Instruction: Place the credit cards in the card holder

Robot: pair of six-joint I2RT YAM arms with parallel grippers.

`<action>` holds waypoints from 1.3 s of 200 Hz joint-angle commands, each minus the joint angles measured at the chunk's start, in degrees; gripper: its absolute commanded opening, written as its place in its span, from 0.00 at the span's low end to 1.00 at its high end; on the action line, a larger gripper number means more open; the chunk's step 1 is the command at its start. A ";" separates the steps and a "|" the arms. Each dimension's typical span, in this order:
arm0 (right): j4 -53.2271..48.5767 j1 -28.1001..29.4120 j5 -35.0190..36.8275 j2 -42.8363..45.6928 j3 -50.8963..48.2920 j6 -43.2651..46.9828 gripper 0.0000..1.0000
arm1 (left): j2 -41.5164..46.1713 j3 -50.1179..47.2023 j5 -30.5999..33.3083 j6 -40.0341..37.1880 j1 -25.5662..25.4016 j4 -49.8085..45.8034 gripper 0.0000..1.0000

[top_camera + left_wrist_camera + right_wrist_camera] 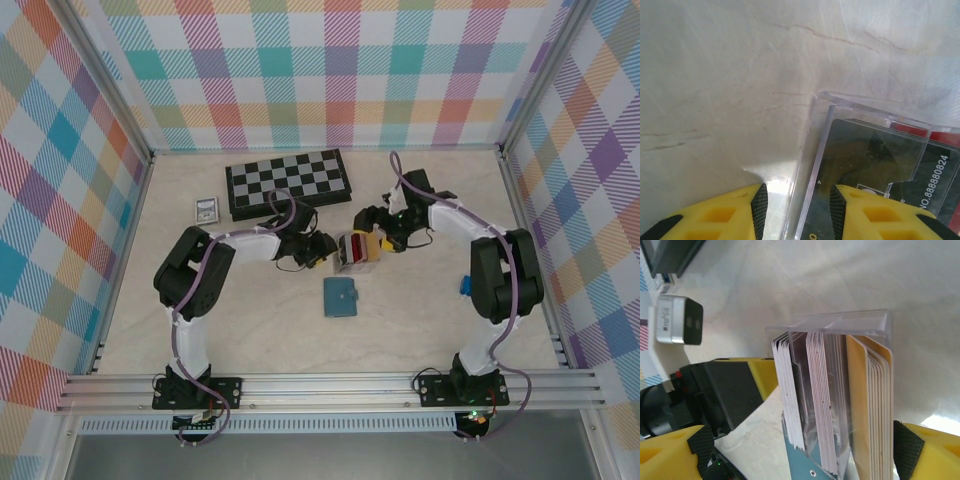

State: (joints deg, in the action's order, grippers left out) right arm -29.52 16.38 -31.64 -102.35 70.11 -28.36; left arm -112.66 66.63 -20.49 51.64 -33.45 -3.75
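The credit cards (352, 248) stand on edge in a clear acrylic rack (356, 262) at mid-table. In the right wrist view they form three stacks, with orange-tan cards (875, 410) on the right. My left gripper (322, 252) is at the rack's left side. Its yellow fingers (740, 215) are partly closed and straddle the clear wall (815, 170), with a dark card (865, 160) and a red card (945, 137) behind it. My right gripper (378, 243) is wide open around the rack from the right, one pad (907, 450) beside the tan cards. The teal card holder (340, 297) lies shut in front of the rack.
A black-and-white chessboard (288, 183) lies at the back. A small silver-grey framed rectangle (207, 209) sits to its left. Checked walls enclose the table on three sides, and an aluminium rail (320, 385) runs along the near edge.
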 commanded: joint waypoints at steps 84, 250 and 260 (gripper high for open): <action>-17.32 7.10 31.34 6.64 10.11 4.16 0.78 | 10.28 -5.63 6.17 -0.65 -3.02 -3.74 0.42; -25.77 25.48 51.88 -14.13 24.73 3.43 0.40 | 34.33 -22.28 26.89 4.03 -2.49 -8.82 0.48; -26.23 25.85 52.47 -14.96 25.35 3.68 0.40 | 34.41 -22.41 27.08 4.01 -2.49 -8.91 0.48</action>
State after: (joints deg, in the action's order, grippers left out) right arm -52.62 40.91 17.65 -115.24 92.86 -25.54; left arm -79.94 45.19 4.34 54.85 -36.23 -11.44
